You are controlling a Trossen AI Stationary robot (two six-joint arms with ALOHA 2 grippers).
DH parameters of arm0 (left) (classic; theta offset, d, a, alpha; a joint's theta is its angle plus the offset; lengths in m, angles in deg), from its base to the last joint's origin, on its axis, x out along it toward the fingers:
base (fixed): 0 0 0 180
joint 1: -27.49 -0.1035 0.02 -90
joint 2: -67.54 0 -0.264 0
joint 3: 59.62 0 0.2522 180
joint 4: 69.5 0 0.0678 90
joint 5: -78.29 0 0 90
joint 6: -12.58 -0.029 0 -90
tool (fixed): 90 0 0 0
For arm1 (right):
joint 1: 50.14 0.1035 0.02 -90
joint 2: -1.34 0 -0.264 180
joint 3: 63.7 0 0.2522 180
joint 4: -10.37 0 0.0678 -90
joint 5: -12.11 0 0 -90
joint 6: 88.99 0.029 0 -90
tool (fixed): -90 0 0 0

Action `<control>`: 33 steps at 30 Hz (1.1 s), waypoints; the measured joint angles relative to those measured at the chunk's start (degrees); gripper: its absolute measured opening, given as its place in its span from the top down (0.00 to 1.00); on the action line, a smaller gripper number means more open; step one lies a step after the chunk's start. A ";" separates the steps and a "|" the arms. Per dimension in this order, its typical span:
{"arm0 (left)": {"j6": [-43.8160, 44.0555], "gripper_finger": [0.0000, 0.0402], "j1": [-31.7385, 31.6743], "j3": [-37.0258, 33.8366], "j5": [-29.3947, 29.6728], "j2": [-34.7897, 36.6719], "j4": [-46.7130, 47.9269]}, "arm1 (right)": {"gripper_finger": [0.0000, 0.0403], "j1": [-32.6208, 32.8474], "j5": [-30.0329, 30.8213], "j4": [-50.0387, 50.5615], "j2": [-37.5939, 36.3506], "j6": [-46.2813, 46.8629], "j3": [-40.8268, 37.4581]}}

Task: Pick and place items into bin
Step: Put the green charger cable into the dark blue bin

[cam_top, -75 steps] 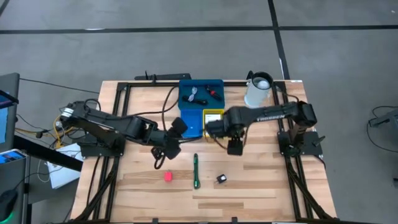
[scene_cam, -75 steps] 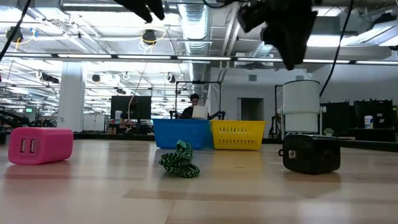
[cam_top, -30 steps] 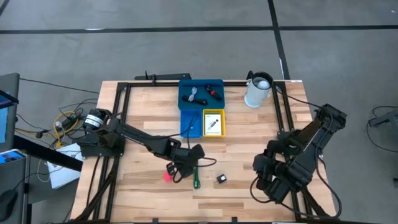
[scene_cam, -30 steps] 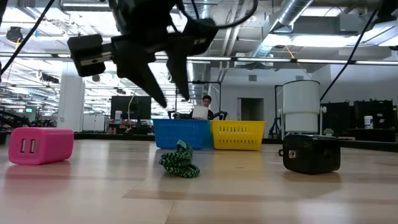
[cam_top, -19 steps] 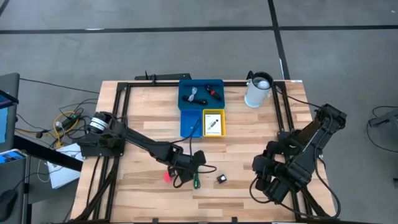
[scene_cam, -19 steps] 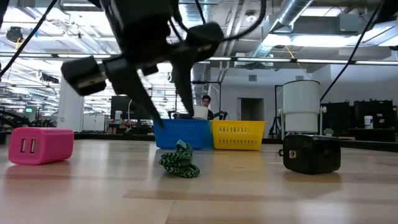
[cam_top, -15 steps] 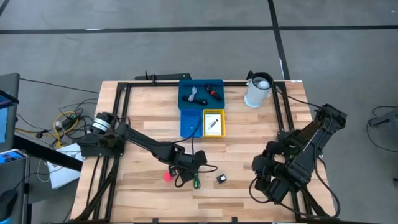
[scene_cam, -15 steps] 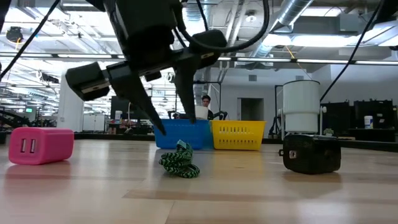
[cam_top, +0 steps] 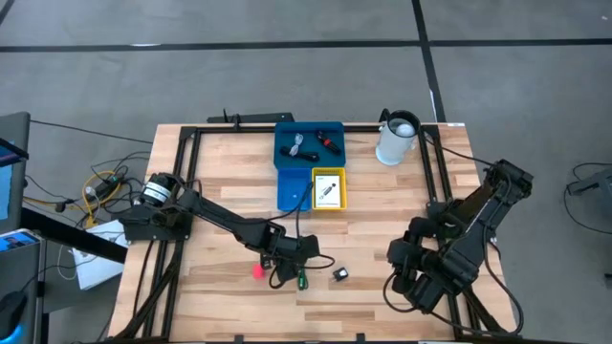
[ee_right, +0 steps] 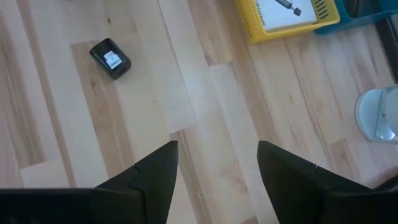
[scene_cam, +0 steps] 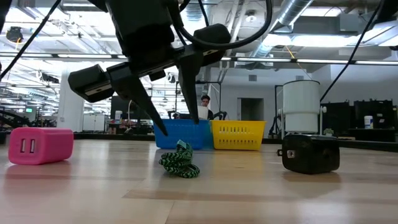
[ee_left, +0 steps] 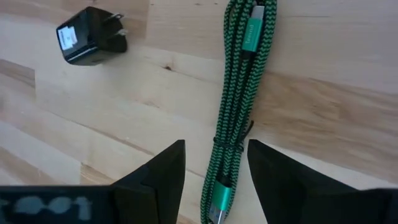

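A green braided cable bundle (ee_left: pixel 239 106) lies flat on the wood, its end showing in the high view (cam_top: pixel 300 279). My left gripper (ee_left: pixel 216 168) hangs open just above it (scene_cam: pixel 182 127), one finger on either side, touching nothing. A pink block (cam_top: pixel 258 271) rests to the cable's left, a black charger (cam_top: pixel 339 275) to its right. The bin set stands at the far side: wide blue tray (cam_top: pixel 309 143), small blue bin (cam_top: pixel 292 191), yellow bin (cam_top: pixel 328 188) with a white card. My right gripper (ee_right: pixel 217 168) waits open near the table's right near corner (cam_top: pixel 400 272).
A white pitcher (cam_top: pixel 397 139) stands right of the blue tray. Black frame rails run along the table's left and right sides. Bare wood lies between the bins and the cable. The blue tray holds a grey cord and a red-tipped black cable. A person sits far behind the table (scene_cam: pixel 200 107).
My left gripper has moved toward the near edge and come down over the green cable, staying open, until its fingers stand on either side of the bundle. The cable, the pink block and the charger have not moved.
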 joint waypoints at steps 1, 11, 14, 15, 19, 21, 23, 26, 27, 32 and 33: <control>-0.28 0.59 0.00 0.00 -0.12 0.00 0.00 | 0.47 0.00 -0.02 0.00 0.00 0.00 0.00; -0.71 0.59 -1.17 0.00 -1.56 -0.16 -0.09 | 0.47 -0.01 -0.22 -0.04 0.00 0.07 0.00; -1.14 0.59 -1.31 0.04 -1.59 -1.59 -0.51 | 0.47 -0.02 -0.22 -0.13 0.00 0.05 0.00; -1.19 0.59 -1.31 0.11 -1.92 -2.39 -0.35 | 0.47 -0.08 -0.22 -0.14 0.00 0.07 0.00; -2.02 0.59 -1.33 2.44 -2.40 -5.57 1.14 | 0.47 -0.42 -0.44 -0.35 0.02 -0.04 0.02; -2.43 0.59 -1.46 4.52 -3.20 -7.44 2.39 | 0.47 -0.59 -0.98 -0.48 0.02 -0.09 0.02; -2.89 0.59 -1.67 6.55 -3.83 -8.77 4.77 | 0.47 -0.89 -1.14 -0.48 0.02 -0.34 0.02; -3.10 0.59 -2.44 8.71 -5.91 -9.97 7.30 | 0.47 -0.90 -1.27 -1.26 0.02 -0.52 0.02; -3.16 0.59 -2.72 8.78 -6.49 -9.98 7.47 | 0.47 -0.90 -1.29 -1.30 0.02 -0.54 0.02; -3.35 0.64 -3.79 8.74 -8.99 -10.08 8.36 | 0.47 -0.90 -1.29 -1.51 0.02 -0.54 0.02; -3.58 0.66 -3.86 8.72 -9.46 -10.12 9.07 | 0.47 -0.90 -1.29 -1.50 0.02 -0.54 0.02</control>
